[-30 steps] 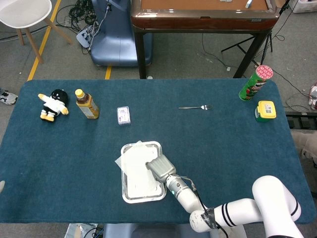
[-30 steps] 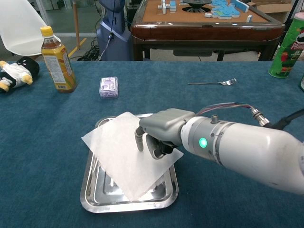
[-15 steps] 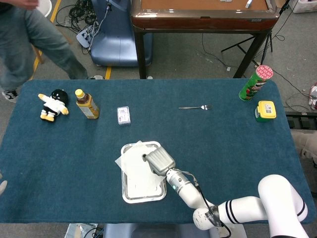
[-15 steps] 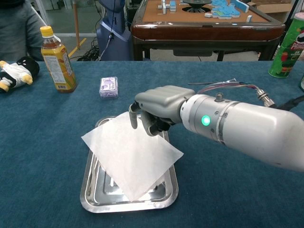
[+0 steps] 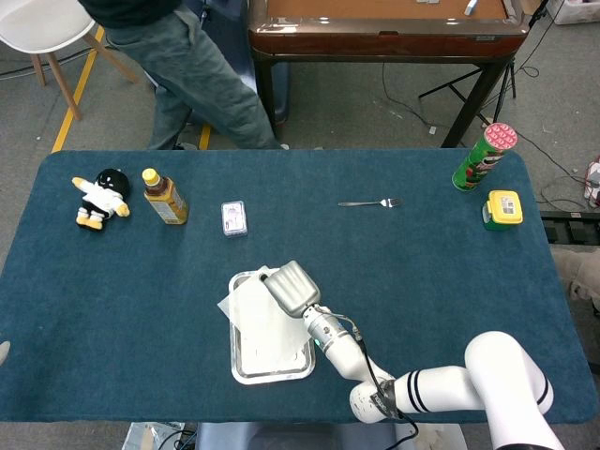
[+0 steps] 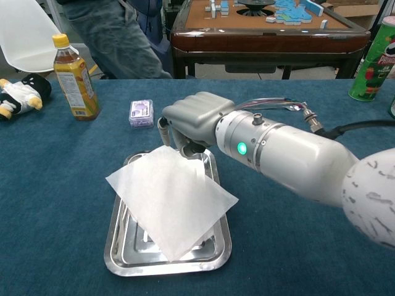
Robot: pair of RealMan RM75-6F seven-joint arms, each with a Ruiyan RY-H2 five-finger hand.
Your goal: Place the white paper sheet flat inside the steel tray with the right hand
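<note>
Currently the right robot hand (image 6: 188, 120), fingers curled on nothing, hovers over the white paper sheet (image 6: 170, 203), which lies skewed across the steel tray (image 6: 117, 259), corners overhanging.

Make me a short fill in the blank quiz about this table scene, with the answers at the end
The white paper sheet lies skewed over the steel ____.
The right hand hovers at the tray's ____ end.
The fork lies on the blue ____.
The bottle stands beside a plush ____.

Answers: tray; far; table; toy
</note>
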